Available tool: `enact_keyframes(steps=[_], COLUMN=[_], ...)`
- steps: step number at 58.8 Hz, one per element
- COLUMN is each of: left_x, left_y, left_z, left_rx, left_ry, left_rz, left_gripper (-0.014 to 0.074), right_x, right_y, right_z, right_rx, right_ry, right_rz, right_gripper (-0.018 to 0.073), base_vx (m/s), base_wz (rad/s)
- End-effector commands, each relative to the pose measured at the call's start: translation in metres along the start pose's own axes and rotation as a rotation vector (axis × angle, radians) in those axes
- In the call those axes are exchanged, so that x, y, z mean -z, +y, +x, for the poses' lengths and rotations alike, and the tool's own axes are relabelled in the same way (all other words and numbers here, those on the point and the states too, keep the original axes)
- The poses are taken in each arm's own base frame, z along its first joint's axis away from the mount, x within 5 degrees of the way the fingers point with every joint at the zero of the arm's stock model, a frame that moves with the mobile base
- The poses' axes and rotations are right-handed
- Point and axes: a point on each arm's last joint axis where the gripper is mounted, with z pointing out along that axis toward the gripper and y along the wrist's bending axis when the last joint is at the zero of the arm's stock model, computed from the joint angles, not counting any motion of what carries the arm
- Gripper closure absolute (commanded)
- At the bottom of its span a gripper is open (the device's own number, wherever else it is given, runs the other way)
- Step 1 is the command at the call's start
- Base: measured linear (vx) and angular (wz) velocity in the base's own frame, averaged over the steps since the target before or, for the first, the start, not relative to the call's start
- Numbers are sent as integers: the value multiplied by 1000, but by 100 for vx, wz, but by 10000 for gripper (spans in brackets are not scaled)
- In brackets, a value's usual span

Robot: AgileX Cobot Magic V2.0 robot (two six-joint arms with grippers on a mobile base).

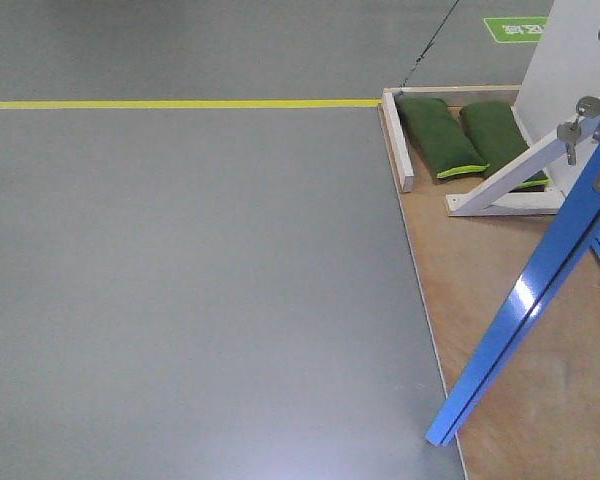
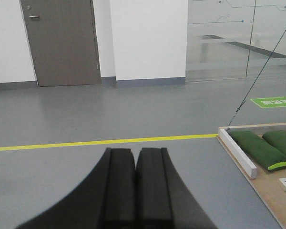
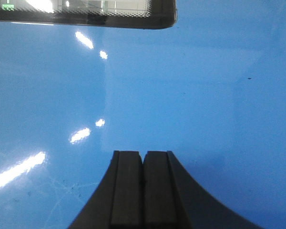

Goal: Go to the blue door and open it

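Grey flooring [image 1: 180, 280] is crossed by a yellow line [image 1: 180, 103] that ends at the far corner of a low wooden platform [image 1: 500, 330]. On the platform's far part, two green sandbags [image 1: 440, 135] are laid side by side, next to a white slanted brace [image 1: 510, 170]. The blue door [image 3: 190, 95] is stood on the platform. Only its narrow edge is shown in the front view, with keys [image 1: 570, 130] hung beside it. Its glossy face fills the right wrist view. The right gripper [image 3: 143, 155] is pointed at that face, fingers pressed together with nothing between them. The left gripper [image 2: 135, 155] is likewise closed on nothing and is aimed over the floor left of the platform.
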Motion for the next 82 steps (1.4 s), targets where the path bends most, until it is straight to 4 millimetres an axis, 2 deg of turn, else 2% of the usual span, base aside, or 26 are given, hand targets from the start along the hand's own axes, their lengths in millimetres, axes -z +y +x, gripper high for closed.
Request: enact_keyframes(steps=[1, 29, 39, 52, 60, 68, 82], left_x=[3, 3, 3, 3, 3, 3, 3], left_y=[0, 0, 0, 0, 0, 0, 0], left_z=[-15, -15, -15, -15, -15, -15, -15], left_rx=[9, 9, 9, 9, 9, 9, 9], left_ry=[-117, -117, -117, -117, -117, -117, -117], left_rz=[8, 8, 8, 8, 8, 8, 8], left_gripper=[524, 524, 524, 524, 524, 524, 524], right_x=[2, -21, -30, -34, -41, -50, -58], right_y=[11, -13, -25, -29, -21, 0, 3], right_z=[31, 73, 74, 74, 72, 68, 71], right_rx=[17, 2, -2, -5, -6, 1, 5], right_ry=[196, 304, 305, 293, 274, 254, 266], right_rz=[-24, 37, 67, 79, 49, -20, -37], right_gripper=[561, 561, 561, 561, 561, 561, 561], base_vx=[0, 0, 0, 0, 0, 0, 0], base_wz=[0, 0, 0, 0, 0, 0, 0])
